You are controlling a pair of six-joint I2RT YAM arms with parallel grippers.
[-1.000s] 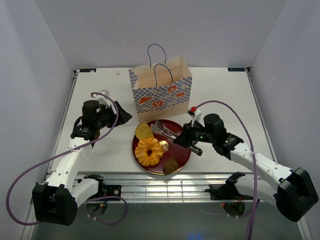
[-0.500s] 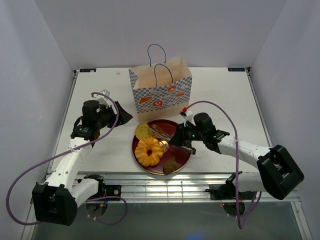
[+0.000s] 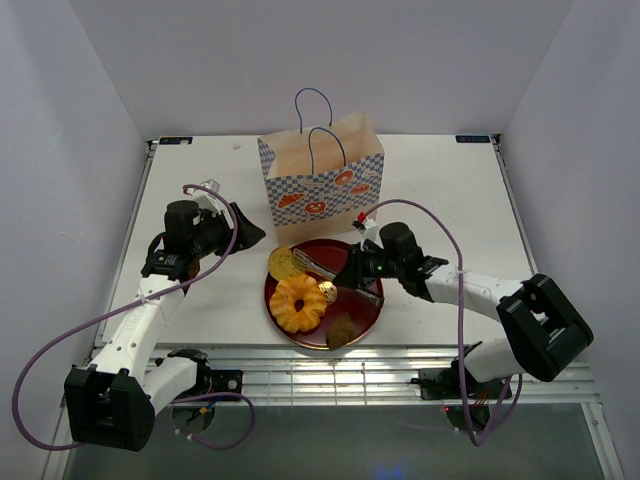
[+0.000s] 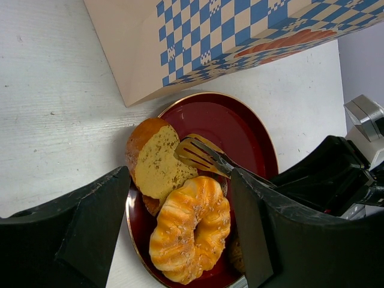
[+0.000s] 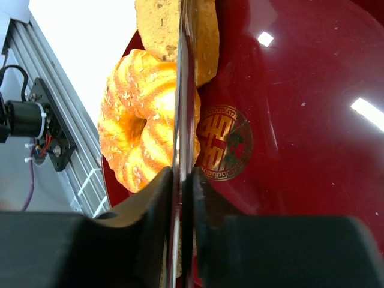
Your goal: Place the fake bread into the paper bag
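bread ring (image 4: pixel 171 243) glossy, plate (image 4: pixel 222 126) round, fork (image 4: pixel 198 153) thin metal

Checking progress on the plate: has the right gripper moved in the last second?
Yes. The right gripper, holding a fork, has moved left, from over the red plate's right part to nearer its middle.
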